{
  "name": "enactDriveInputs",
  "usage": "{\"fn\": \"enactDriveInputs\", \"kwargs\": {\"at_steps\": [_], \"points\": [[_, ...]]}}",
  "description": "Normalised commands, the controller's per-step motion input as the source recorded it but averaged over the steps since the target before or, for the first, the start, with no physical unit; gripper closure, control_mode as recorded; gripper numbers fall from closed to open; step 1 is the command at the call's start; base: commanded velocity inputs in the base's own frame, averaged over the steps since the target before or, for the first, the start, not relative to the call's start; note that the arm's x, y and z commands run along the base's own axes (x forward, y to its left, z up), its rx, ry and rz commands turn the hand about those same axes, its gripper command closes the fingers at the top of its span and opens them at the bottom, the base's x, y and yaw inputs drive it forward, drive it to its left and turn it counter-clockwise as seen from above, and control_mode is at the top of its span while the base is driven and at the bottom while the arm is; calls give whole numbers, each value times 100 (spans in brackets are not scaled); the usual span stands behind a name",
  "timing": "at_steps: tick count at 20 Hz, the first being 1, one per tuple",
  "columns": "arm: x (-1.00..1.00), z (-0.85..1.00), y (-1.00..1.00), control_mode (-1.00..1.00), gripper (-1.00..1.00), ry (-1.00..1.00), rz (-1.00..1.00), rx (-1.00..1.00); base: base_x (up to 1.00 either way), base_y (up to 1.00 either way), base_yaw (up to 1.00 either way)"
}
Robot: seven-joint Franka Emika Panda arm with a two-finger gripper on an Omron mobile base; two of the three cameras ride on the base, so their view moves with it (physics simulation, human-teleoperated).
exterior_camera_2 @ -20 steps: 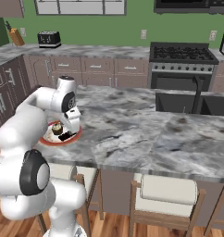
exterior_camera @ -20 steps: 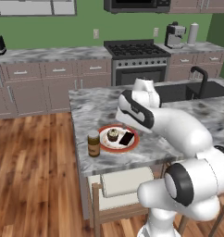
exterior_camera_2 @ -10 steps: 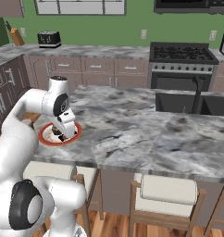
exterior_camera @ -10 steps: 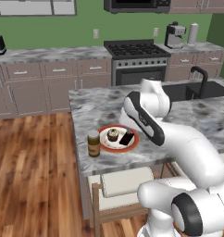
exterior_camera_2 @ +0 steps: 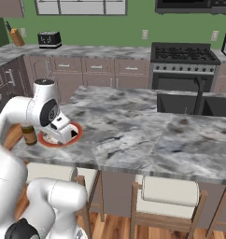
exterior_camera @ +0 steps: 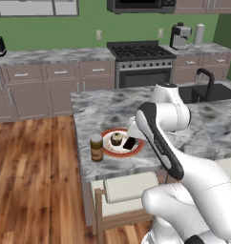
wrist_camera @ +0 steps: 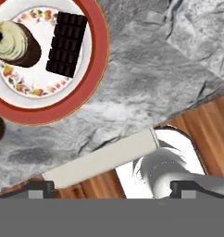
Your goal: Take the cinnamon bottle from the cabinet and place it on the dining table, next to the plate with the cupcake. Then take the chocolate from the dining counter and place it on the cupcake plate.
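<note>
Looking down from the hand camera, the chocolate lies flat on the plate, right beside the cupcake and apart from it, so both sweets share the white centre inside the orange-red rim. The gripper is spread wide with nothing between its tips, and it sits off to one side of the plate over the edge of the counter and a stool seat below. From the left base camera the cinnamon bottle stands upright just beside the plate on the marble counter, which is exactly the spot the job asks for. The cupcake and chocolate sit side by side there too. By my read, both placements look done: the bottle next to the plate, the chocolate on it, and the empty gripper clear of everything.
</note>
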Motion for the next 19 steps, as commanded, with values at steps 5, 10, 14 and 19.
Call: {"fn": "enactDriveInputs", "kwargs": {"at_steps": [5, 10, 14, 19], "points": [[-59, 25, -3, -100, -100, -4, 31, -9, 0, 0, 0], [-61, 24, -6, -100, -100, -11, 30, -9, 0, 0, 0], [-69, 14, -3, -100, -100, -21, 27, -9, 0, 0, 0], [-70, 7, -5, -100, -100, -31, 21, -2, 0, 0, 0]]}}
